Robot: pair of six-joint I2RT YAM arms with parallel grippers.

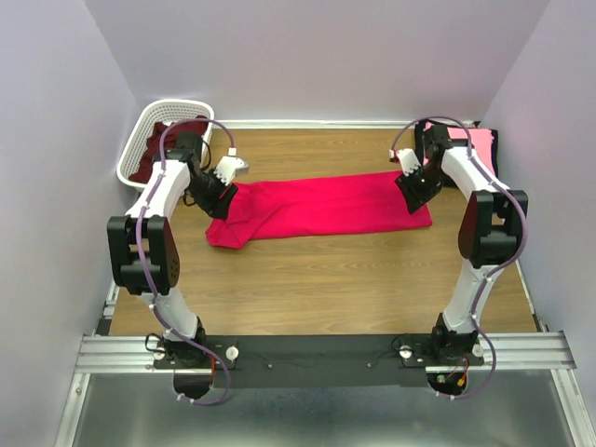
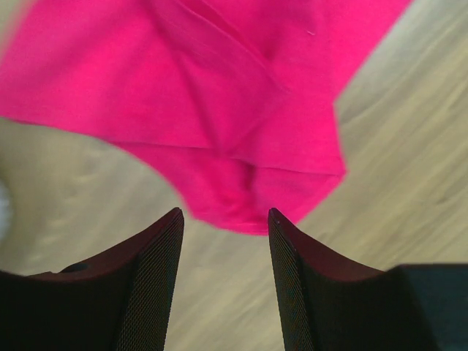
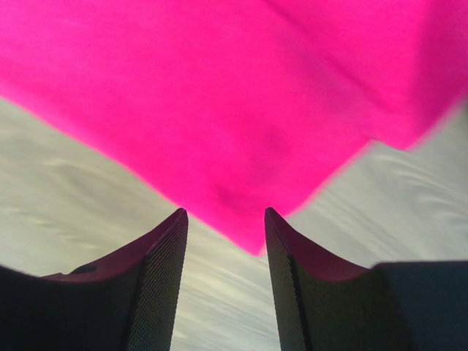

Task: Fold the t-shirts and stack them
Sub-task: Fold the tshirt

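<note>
A bright crimson-red t-shirt [image 1: 321, 209] lies folded into a long strip across the middle of the table. My left gripper [image 1: 217, 199] hovers over its left end, open; in the left wrist view the shirt's rumpled corner [image 2: 241, 197] lies just beyond the empty fingertips of the gripper [image 2: 225, 213]. My right gripper [image 1: 412, 191] is over the strip's right end, also open. In the right wrist view a corner of the shirt [image 3: 234, 168] reaches down between the fingertips of the gripper [image 3: 225, 212], which do not pinch it. A light pink t-shirt [image 1: 480, 140] lies at the back right. Dark maroon cloth [image 1: 186, 126] fills the basket.
A white lattice basket [image 1: 140, 140] stands at the back left corner, close behind my left arm. The pink shirt rests on something dark by the right wall. Bare wooden tabletop [image 1: 317, 279] stretches between the red shirt and the arm bases.
</note>
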